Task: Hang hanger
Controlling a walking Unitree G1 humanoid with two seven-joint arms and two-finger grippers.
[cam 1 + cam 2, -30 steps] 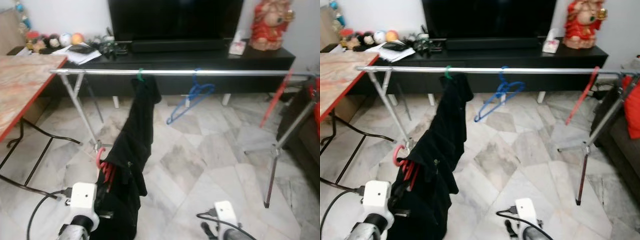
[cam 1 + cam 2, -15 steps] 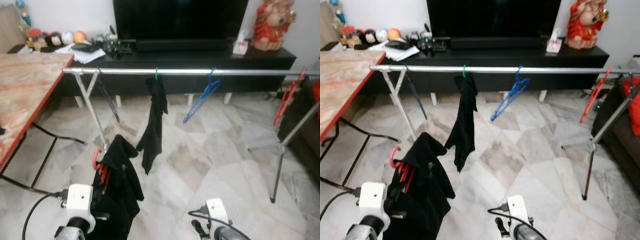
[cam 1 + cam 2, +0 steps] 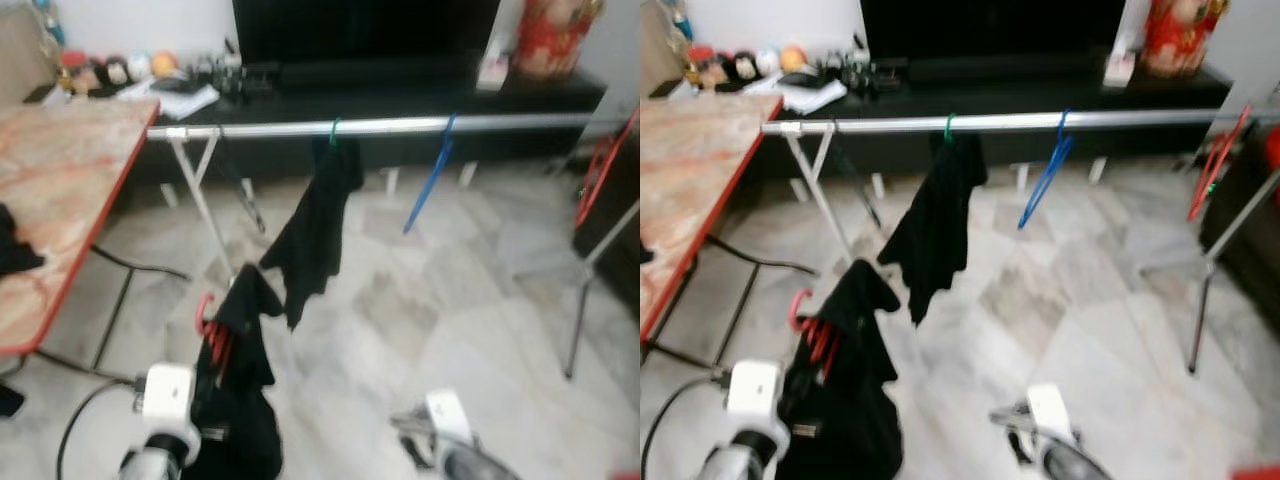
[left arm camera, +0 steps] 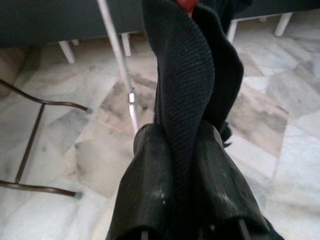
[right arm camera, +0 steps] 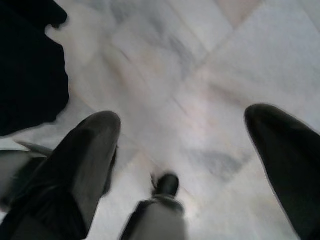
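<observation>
My left gripper (image 4: 180,137) is shut on a red hanger (image 3: 205,312) draped with a black garment (image 3: 238,375), held low in front of me. In the left wrist view the fingers (image 4: 150,190) clamp the dark cloth, with a bit of red hanger (image 4: 187,5) above. A silver rail (image 3: 400,126) runs across ahead. On it hang a black garment (image 3: 318,225) on a green hanger (image 3: 334,130), a blue hanger (image 3: 430,175) and, at the far right, another red hanger (image 3: 600,175). My right gripper (image 5: 185,130) hangs low and open over the marble floor, holding nothing.
A marble-topped table (image 3: 70,170) with a red edge stands on the left, a dark cloth (image 3: 15,250) lying on it. The rack's legs (image 3: 205,215) slant to the floor at both ends. Behind the rail is a black TV console (image 3: 400,95).
The whole picture has shifted and blurred, so the camera has moved. The hung black garment and the blue hanger have swung on the rail. My left gripper still holds its hanger.
</observation>
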